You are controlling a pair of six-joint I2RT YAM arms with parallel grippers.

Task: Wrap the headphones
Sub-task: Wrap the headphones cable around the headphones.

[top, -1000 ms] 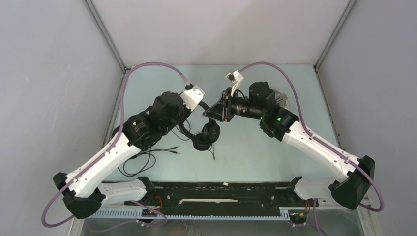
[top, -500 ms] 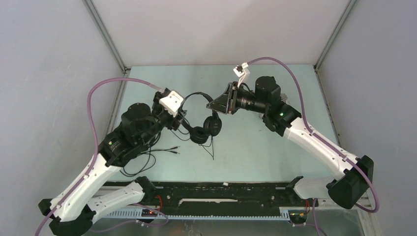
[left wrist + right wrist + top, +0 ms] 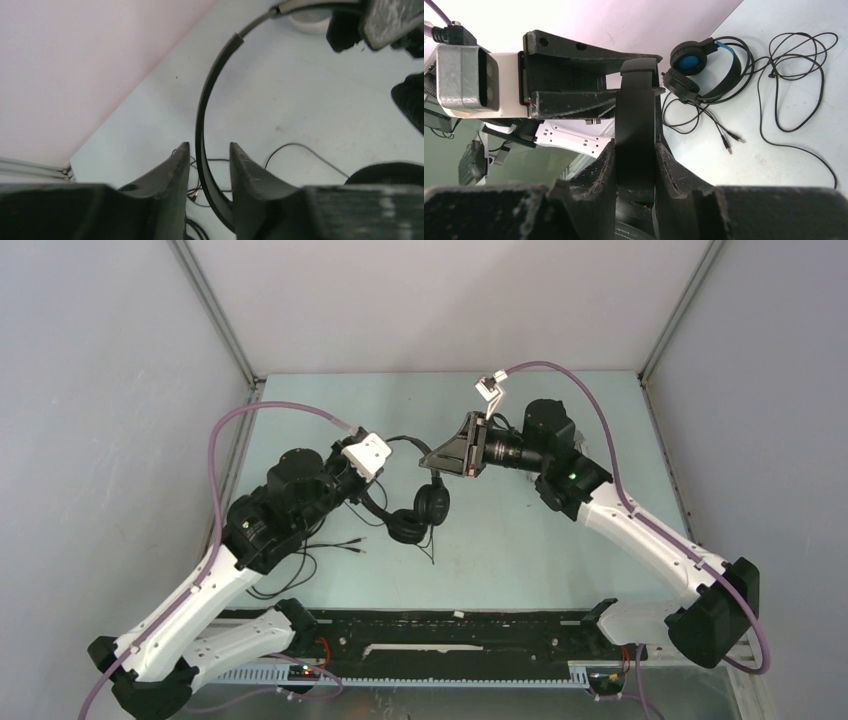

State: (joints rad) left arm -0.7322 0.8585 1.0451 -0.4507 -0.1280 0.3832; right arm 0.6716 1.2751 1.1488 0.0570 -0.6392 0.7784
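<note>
My right gripper (image 3: 635, 142) is shut on the broad headband of the slim black headphones (image 3: 432, 502) and holds them up over the middle of the table. Both ear cups hang below, and a thin cable (image 3: 432, 550) trails down to the table. My left gripper (image 3: 207, 145) straddles the thin side of the same headband (image 3: 202, 110), its fingers apart with a gap showing at both tips. The bulkier black headphones with blue lining (image 3: 704, 65) lie on the table beyond the left arm.
Loose black cable loops (image 3: 794, 75) and two plugs (image 3: 350, 545) lie on the table left of centre, partly under the left arm. A pale round object (image 3: 309, 22) sits far back near the right arm. Grey walls close in on both sides.
The left arm drew back to the left, then came in again round the headband, its jaws wider than a second ago. The right gripper lifted the headphones slightly toward the back.
</note>
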